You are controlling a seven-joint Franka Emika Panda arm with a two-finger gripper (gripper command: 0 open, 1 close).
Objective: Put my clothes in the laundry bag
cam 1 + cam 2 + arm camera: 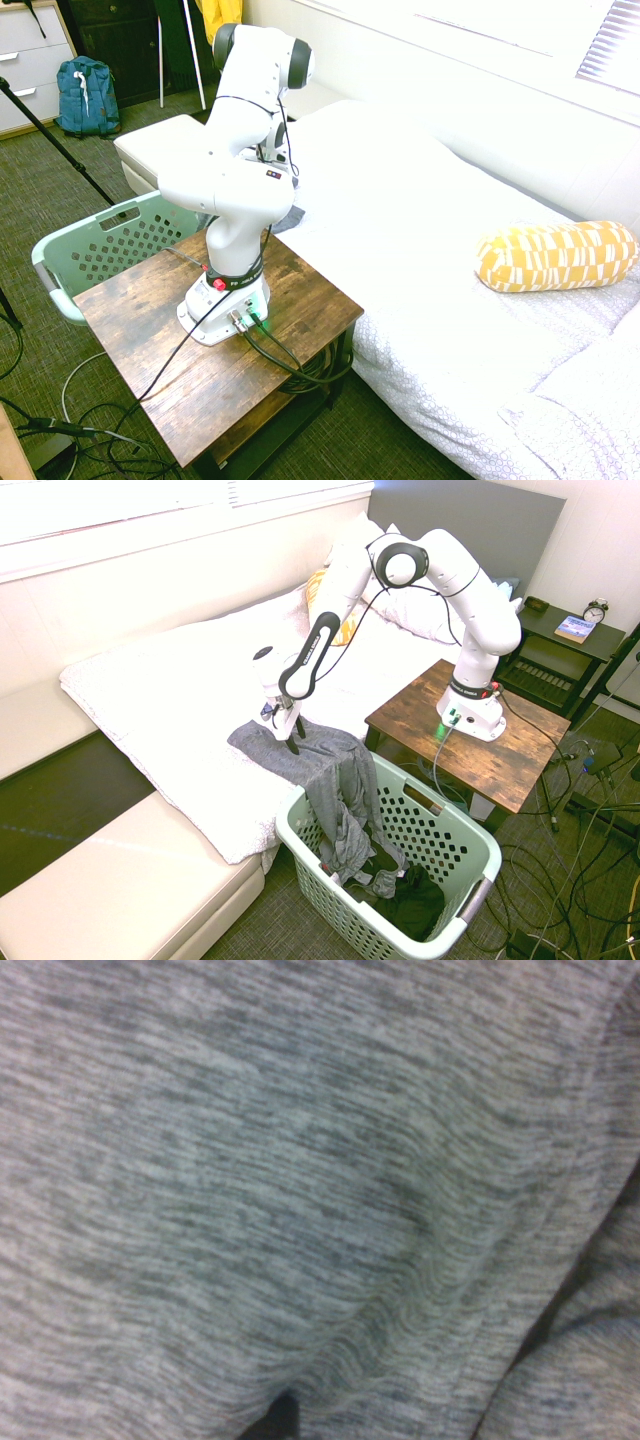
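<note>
grey, heathered fabric in the thick of it here — a long, soft garment (335, 770) lies with its upper end on the white-covered bed (180, 690), drops over the edge and spills down inside the mint-green plastic laundry basket (325, 885) with its perforated sides. so it's partly in, partly out! down in the basket, crumpled black fabric (415, 900) sits beside and under the hanging grey folds.

and above the bedded end, the dark-tipped pincer (297, 738) of the white jointed robot arm (465, 575) points downward, its two fingers apart. the tips are right at the grey cloth; whether they touch it, i cannot tell. the wrist view is all streaky grey knit, slightly blurred, with a crease running through it and a dark edge where one layer overlaps another.

the arm reaches over from the brown wood-topped surface (410, 705), which stands alongside the bed, with the basket just beside it. up on the bed, well apart from the clothes, lies the yellow-and-white patterned bolster pillow (557, 256). a cream padded bench (130, 880) runs near the foot of the bed, and on the dark floor the blue fabric backpack (88, 98) leans upright by the white drawers (25, 60). over beyond the arm, on a small black nightstand (549, 633), there's a round black alarm clock (595, 610) — and a blue-covered book (575, 629) lying flat near it.
</note>
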